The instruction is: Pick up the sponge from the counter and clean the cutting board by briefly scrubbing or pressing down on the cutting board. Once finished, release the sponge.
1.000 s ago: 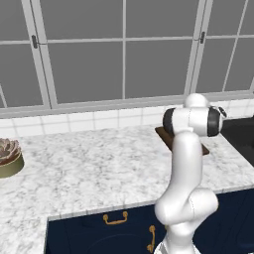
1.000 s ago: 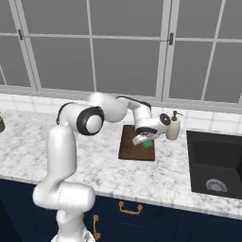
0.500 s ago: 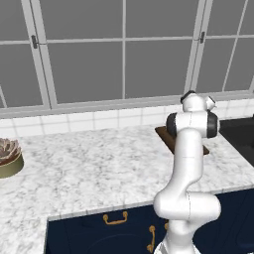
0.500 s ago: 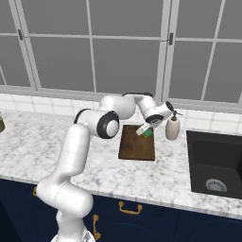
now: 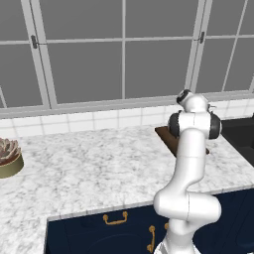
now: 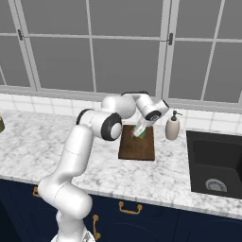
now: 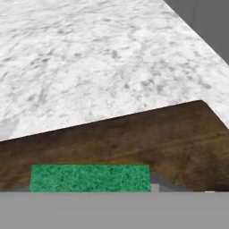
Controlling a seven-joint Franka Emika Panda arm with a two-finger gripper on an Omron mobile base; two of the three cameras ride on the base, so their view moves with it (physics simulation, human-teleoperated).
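Green-topped and surely soft, light and squashy, the sponge (image 6: 140,129) sits pinched in the gripper (image 6: 141,128) at mid-frame of the right base view, tilted over the cutting board (image 6: 137,147), best held across its short sides.

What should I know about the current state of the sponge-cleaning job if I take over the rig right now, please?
Tool: shut on the sponge, tilted over the far end of the cutting board.
Sponge: green face shows in the hand view, with the board's dark wood just beyond it; whether it touches the board I cannot tell.
Cutting board: flat on the counter, between the arm and the soap bottle; sink further right.
Done: sponge picked up and brought to the board.
Left: press or scrub briefly if not yet done, then release the sponge.
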